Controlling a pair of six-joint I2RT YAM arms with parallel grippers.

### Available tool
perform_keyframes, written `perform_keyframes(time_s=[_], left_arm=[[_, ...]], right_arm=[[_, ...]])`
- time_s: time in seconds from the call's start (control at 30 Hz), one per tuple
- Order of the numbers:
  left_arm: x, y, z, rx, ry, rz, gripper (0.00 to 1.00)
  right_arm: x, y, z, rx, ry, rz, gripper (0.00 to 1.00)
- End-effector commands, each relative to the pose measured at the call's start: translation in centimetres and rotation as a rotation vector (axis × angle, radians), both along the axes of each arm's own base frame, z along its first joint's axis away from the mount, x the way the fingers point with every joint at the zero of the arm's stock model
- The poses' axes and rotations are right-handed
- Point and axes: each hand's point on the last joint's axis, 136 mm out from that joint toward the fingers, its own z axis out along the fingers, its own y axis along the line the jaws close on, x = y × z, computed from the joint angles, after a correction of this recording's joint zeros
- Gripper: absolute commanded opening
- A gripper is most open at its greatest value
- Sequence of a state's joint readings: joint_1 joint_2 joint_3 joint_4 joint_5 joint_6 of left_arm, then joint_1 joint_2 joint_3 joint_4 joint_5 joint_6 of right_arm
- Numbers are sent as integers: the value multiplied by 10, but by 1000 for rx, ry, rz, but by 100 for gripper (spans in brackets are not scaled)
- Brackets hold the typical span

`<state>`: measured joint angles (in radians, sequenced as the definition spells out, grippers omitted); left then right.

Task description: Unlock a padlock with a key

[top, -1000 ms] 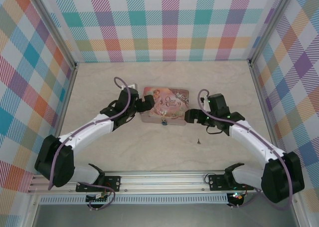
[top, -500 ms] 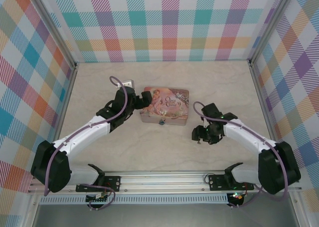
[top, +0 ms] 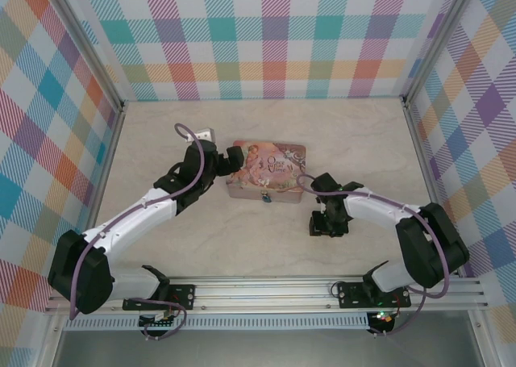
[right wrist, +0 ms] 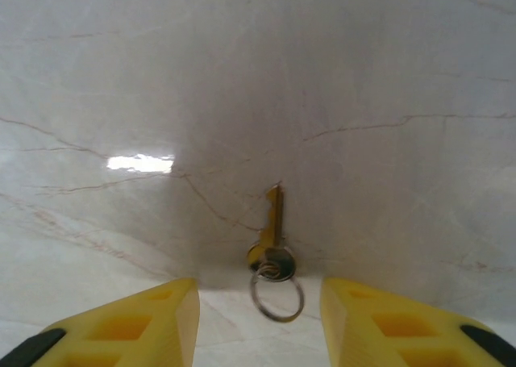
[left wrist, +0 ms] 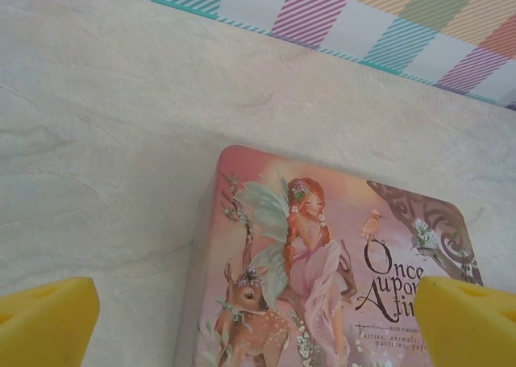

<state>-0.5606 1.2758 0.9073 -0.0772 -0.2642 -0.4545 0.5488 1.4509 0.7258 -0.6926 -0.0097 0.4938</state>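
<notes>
The key [right wrist: 272, 236] is small and brass-coloured, with a wire ring [right wrist: 276, 296] on its head. It lies flat on the marble tabletop. My right gripper [right wrist: 258, 323] is low over it, the yellow fingers [right wrist: 137, 323] standing on either side of the ring without touching it. In the top view the right gripper [top: 321, 223] is in front of the tin's right end. The tiny blue padlock [top: 265, 196] hangs at the front edge of the pink tin [top: 278, 164]. My left gripper [left wrist: 256, 327] is wide open above the tin's [left wrist: 322, 246] left end.
The left arm [top: 145, 210] reaches across the left half of the table [top: 161, 141]. Checked walls close the table in on three sides, and a metal rail [top: 266, 290] runs along the near edge.
My right arm has swung from the tin's right end toward the near side, down over the key, and its jaws have narrowed. The left gripper has hardly moved.
</notes>
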Motion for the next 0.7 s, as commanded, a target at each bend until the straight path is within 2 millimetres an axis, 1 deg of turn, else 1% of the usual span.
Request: perform_keyframes(time_s=[0.0,0.1,0.23,0.33,0.53,0.6,0.67], left_arm=[[-2,9,9,13,-24,22,100],[-4,10,10,23,-25,21,100],[-5,12,10,38,-23,18,100],[-6,13,11,43,-25,15,100],[-7,15,14,58,-28,15,100],[-8,16,14,59,-28,17,100],[-8,16,14,59,-31,21,100]], right_arm=[[6,3,1,-25,-13,4,39],[6,6,-2,-32,-8,7,34],[11,10,-3,-41,-20,11,30],[14,11,-1,-43,-32,10,30],[24,10,14,-55,-89,12,32],[26,10,16,-56,-94,19,32],[26,10,13,-60,-88,22,32]])
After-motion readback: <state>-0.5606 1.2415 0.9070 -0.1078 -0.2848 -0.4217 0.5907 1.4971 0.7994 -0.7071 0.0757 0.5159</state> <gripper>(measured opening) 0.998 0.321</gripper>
